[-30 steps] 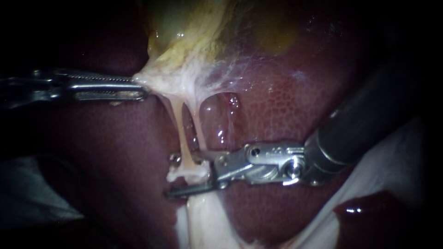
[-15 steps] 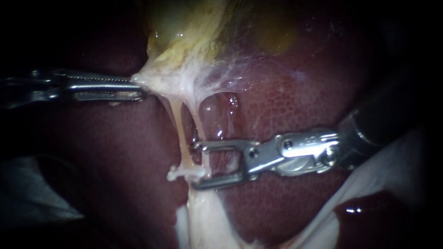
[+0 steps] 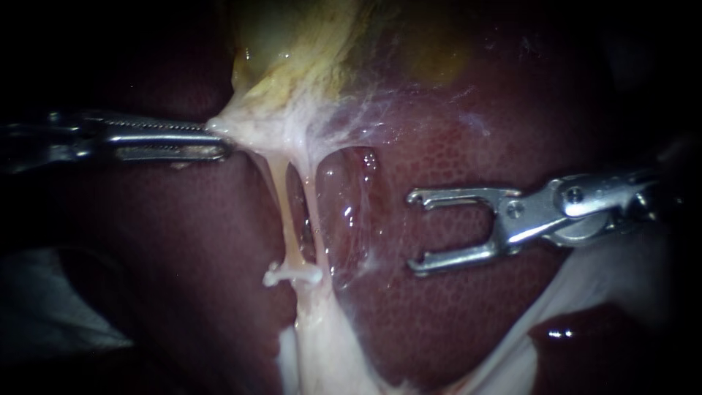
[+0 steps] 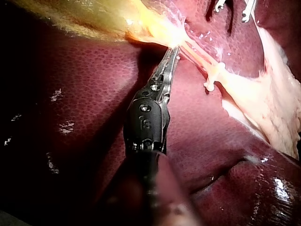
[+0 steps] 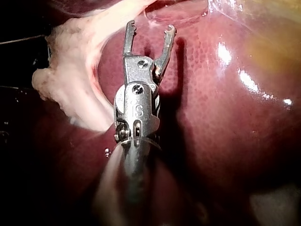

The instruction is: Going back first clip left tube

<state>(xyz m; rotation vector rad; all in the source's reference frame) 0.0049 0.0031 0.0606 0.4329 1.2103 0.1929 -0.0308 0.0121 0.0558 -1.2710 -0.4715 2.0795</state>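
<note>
Endoscope view has the pale clip [image 3: 292,275] lying across the lower end of the left tube [image 3: 281,194], well apart from the right instrument [image 3: 414,232]. That instrument hangs over the dark red liver [image 3: 453,146] with the right tube [image 3: 313,197] standing between it and the clip. Its hand is wide open, the two jaws spread and empty, while the left instrument [image 3: 219,139] has its hand closed on the white tissue [image 3: 278,128] where both tubes run up under the yellowish gallbladder [image 3: 292,44], the jaws pressed on it from both sides.
</note>
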